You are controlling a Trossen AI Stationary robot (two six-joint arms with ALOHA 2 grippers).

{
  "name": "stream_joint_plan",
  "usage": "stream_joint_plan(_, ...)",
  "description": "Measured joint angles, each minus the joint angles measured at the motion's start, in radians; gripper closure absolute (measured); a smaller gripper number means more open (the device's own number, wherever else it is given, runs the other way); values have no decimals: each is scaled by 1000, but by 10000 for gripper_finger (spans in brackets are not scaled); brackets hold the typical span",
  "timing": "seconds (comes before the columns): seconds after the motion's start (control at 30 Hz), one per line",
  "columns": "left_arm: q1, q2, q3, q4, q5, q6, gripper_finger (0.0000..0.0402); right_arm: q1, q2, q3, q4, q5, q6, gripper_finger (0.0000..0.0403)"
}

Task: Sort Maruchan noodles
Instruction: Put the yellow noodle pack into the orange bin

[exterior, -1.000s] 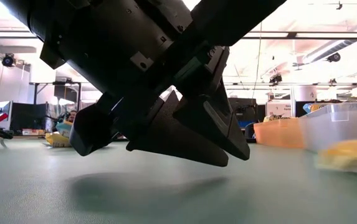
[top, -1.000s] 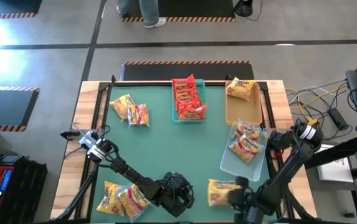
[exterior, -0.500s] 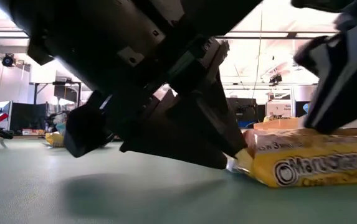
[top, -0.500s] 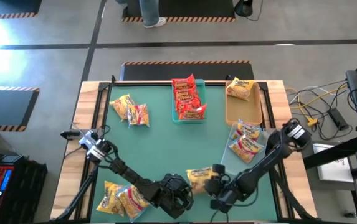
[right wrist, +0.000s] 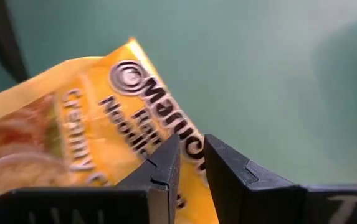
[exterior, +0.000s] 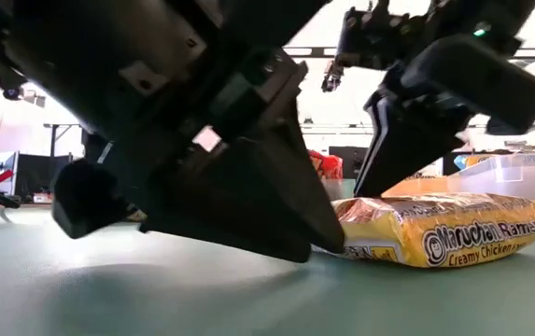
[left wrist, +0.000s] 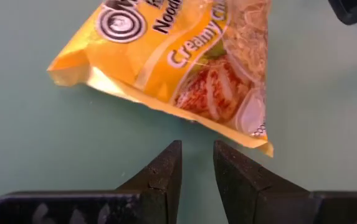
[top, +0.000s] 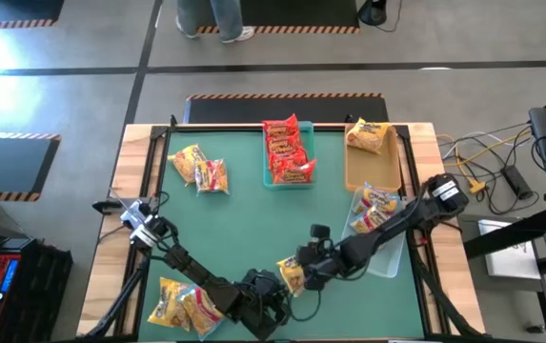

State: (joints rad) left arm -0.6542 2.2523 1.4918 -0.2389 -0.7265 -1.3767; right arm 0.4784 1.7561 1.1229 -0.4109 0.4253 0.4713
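A yellow-orange packet (left wrist: 184, 59) is showing black lettering and a noodle picture; the bench (top: 244, 224) is showing green; red packets (top: 287, 151) are filling a teal tray (top: 267, 180).

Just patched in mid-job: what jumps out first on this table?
Both grippers meet at the table's near edge over one yellow packet: the right gripper is clamped on it, and the left gripper sits just short of it with a narrow gap between its fingers. Behind, red packets fill the teal tray.
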Motion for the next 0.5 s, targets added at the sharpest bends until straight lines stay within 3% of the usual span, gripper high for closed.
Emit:
stream_joint_plan(0.27,-10,-9,0,-31,-25,-43,326,-32,-82,33,5,-373,30,339)
stream_joint_plan(0.5,-10,-9,0,-42,-50,-69,326,37,-89,29,-6,-394,-93,339)
